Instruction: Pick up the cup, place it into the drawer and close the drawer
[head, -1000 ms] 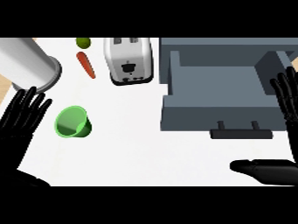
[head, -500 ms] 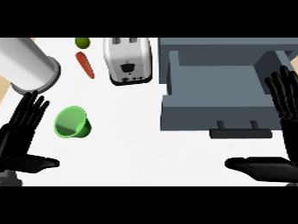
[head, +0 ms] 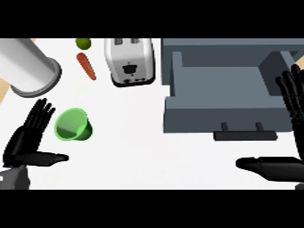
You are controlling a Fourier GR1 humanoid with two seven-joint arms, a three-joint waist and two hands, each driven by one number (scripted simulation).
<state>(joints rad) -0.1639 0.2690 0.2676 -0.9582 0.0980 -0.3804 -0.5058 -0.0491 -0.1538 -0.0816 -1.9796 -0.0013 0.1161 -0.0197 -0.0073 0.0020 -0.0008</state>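
While both hands sit low in the view with fingers straight and released, holding nothing, the left hand (head: 30, 136) stands just beside the one green cup (head: 73, 125), which stands upright on the white desk (head: 147, 156) immediately to that hand's right, its mouth facing up and its long axis vertical. The right hand (head: 297, 133) stands well apart from the cup, beside the one open grey drawer (head: 230, 95), so the left looks the likelier to take it. Farther back stand one toaster (head: 131, 62), one carrot (head: 86, 66), one small green fruit (head: 83, 43) and one metal cylinder (head: 19, 67).
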